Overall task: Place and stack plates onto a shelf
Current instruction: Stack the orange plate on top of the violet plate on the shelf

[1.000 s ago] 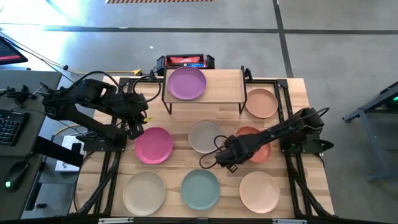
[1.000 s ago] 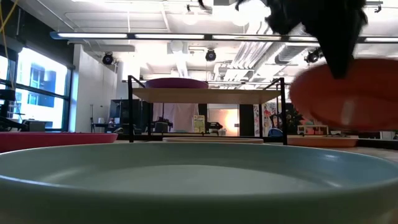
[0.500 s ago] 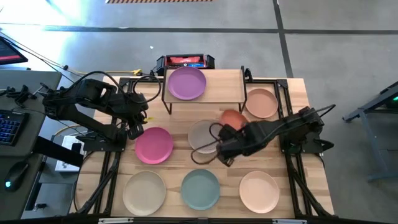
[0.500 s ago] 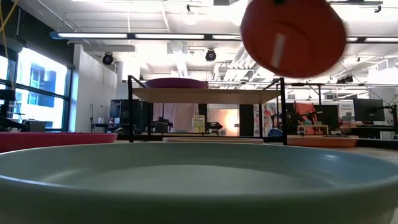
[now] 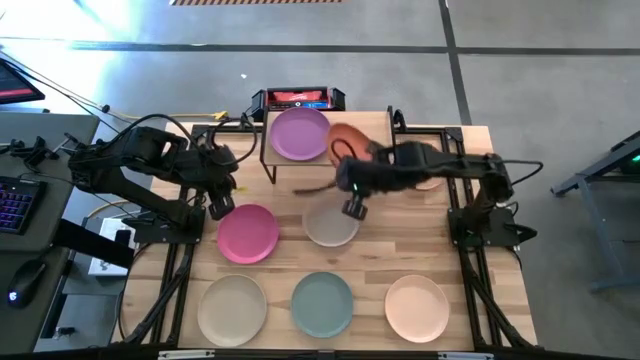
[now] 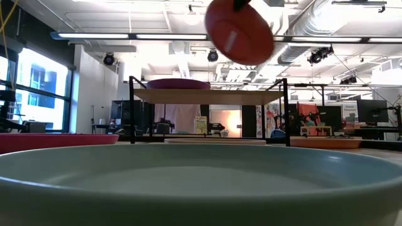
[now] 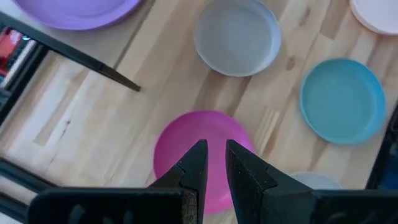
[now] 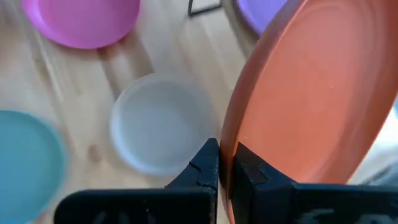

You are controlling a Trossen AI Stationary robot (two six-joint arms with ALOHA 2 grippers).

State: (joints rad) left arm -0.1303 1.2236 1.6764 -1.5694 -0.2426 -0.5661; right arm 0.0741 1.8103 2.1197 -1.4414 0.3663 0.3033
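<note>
My right gripper (image 8: 225,155) is shut on a terracotta plate (image 5: 346,138) and hangs in the air in front of the shelf (image 5: 372,128), near the purple plate (image 5: 300,133) that lies flat on the shelf's wooden top. The low view shows the terracotta plate (image 6: 240,31) well above the shelf (image 6: 207,95). My left gripper (image 7: 214,149) waits above the pink plate (image 5: 247,232) near the table's left side, with a narrow gap between its fingers. Grey (image 5: 331,224), teal (image 5: 322,303), beige (image 5: 232,308) and cream (image 5: 417,307) plates lie flat on the table. My right gripper pinches the terracotta plate's rim (image 8: 231,140) between its two fingers, one on each face. The arm reaches in from the table's right side. The plate is lifted clear of everything and is tilted steeply, standing up beyond the fingers.
A peach plate (image 5: 425,168) lies on the table right of the shelf, partly under my right arm. A black and red box (image 5: 298,98) sits behind the shelf. The right half of the shelf top is bare wood. The teal plate (image 6: 201,182) fills the low view's foreground.
My right gripper has lifted the terracotta plate off the table's right middle and carried it up and toward the far edge and left, over the grey plate to the shelf's front edge. The plate has tipped from nearly flat to steeply tilted.
</note>
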